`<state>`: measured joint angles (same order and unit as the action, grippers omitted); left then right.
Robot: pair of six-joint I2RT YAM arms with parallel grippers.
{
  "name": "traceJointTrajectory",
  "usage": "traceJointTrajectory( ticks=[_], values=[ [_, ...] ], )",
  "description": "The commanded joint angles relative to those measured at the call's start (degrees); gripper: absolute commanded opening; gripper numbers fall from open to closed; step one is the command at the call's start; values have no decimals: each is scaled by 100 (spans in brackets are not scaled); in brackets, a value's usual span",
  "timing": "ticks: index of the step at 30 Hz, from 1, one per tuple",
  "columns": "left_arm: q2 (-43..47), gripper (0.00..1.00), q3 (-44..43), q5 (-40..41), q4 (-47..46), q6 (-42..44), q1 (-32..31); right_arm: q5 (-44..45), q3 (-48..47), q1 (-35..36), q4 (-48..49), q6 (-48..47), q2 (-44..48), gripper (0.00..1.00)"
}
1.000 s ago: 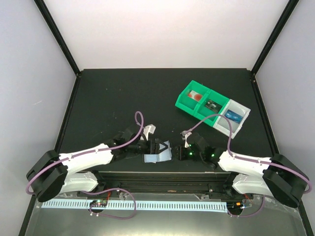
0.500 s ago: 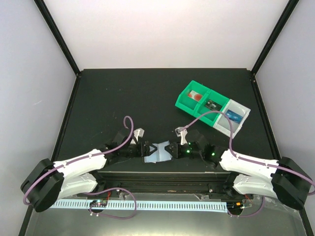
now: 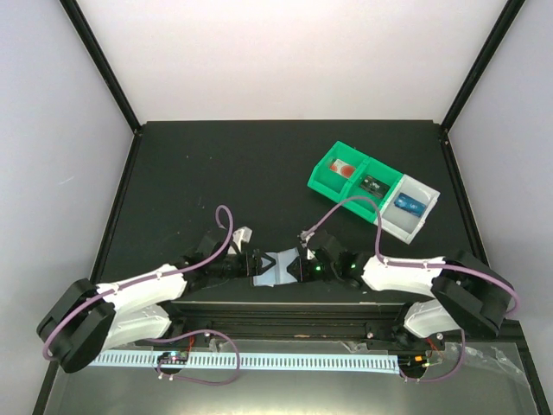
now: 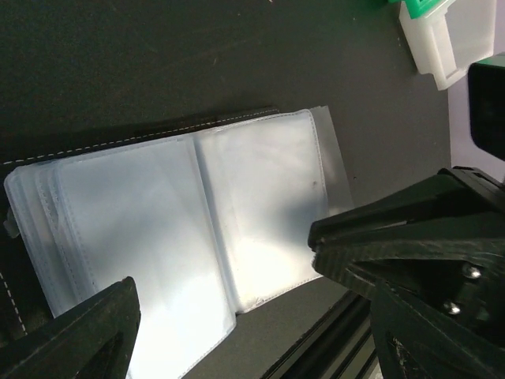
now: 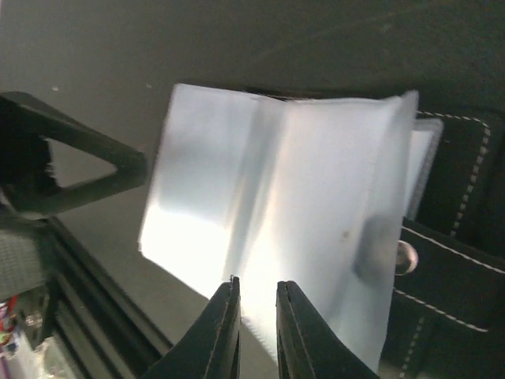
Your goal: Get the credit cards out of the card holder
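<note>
Card holder (image 4: 197, 205) lies inside wide-open left claw (image 4: 221, 264); right claw (image 5: 254, 294) near-closed at its edge (grip unclear).

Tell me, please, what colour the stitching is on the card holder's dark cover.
White stitching on the card holder; clearest in the right wrist view.

Hand (image 5: 257, 286) at edge of unfolded card holder (image 5: 308, 197)

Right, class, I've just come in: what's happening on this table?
Both claws are at the open card holder at the table's near edge. The left claw stands open at its left side; the right claw, nearly closed, is at its right leaf, grip unclear. The pockets in view look empty; a blue card lies in the tray's pale compartment.
</note>
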<state>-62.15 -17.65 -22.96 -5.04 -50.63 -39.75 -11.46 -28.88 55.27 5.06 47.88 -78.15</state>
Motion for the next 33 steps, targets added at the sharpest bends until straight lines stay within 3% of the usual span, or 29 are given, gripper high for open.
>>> traceJointTrajectory(
  ticks=[1, 33],
  values=[
    [-83, 82, -17, -39, -183, 5, 61, 284, 141, 30, 109, -46, -232, 16],
    [-245, 84, -227, 124, 267, 138, 67, 483, 375, 36, 240, 112, -500, 16]
  ],
)
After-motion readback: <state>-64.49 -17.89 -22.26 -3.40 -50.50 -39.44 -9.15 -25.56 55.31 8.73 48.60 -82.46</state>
